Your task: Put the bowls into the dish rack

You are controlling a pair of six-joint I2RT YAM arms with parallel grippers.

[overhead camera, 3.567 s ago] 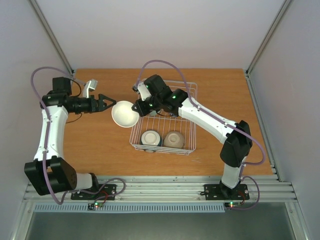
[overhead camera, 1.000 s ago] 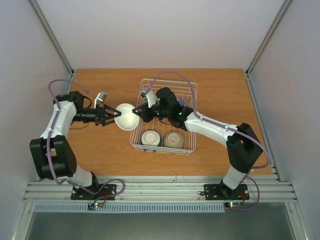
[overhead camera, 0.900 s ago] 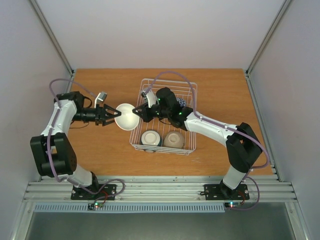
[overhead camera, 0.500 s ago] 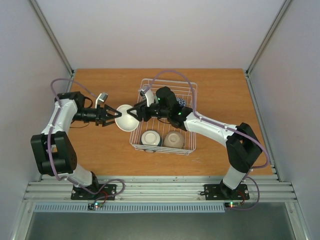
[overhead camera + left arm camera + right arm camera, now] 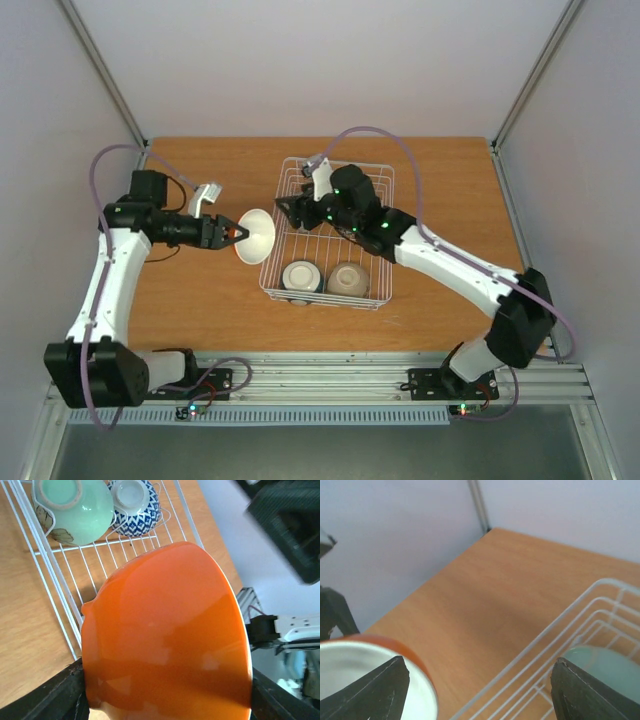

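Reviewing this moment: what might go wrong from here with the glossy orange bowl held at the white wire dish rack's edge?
1. Only the left gripper holds the glossy orange bowl, tilted in the air; it may slip.
2. It hangs at the left rim of the white wire dish rack; lowering could snag a wire.
3. The open right gripper sits close and could bump it.

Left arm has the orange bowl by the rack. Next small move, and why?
Probably carry the orange bowl right, over the dish rack rim. The left gripper holds it at the rack's left edge, and the right gripper is open, clear of it.
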